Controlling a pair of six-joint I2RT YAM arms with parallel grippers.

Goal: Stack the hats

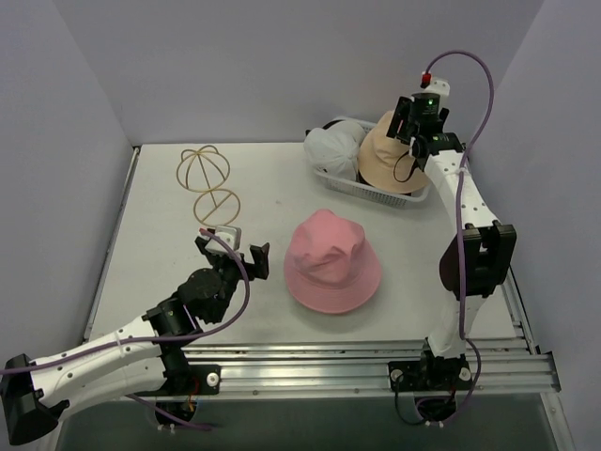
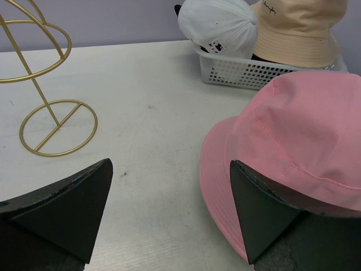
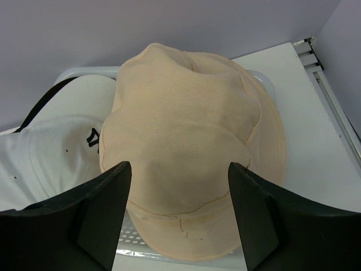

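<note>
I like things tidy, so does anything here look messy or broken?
Nothing looks broken or spilled. The only untidy bit is the basket: the tan hat and white cap are crammed in together, and the tan hat's brim pokes over the rim. The pink hat sits brim-down on the table, its top a little dented.

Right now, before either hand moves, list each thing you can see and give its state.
pink hat, crown up on the table, ungripped.
tan hat, crown up in the basket, ungripped.
white cap, in the basket beside the tan hat.
basket, upright, holding hats.
gold wire frame, upright, bare.
left hand, open, empty, beside the pink hat.
right hand, open, empty, over the tan hat.
</note>
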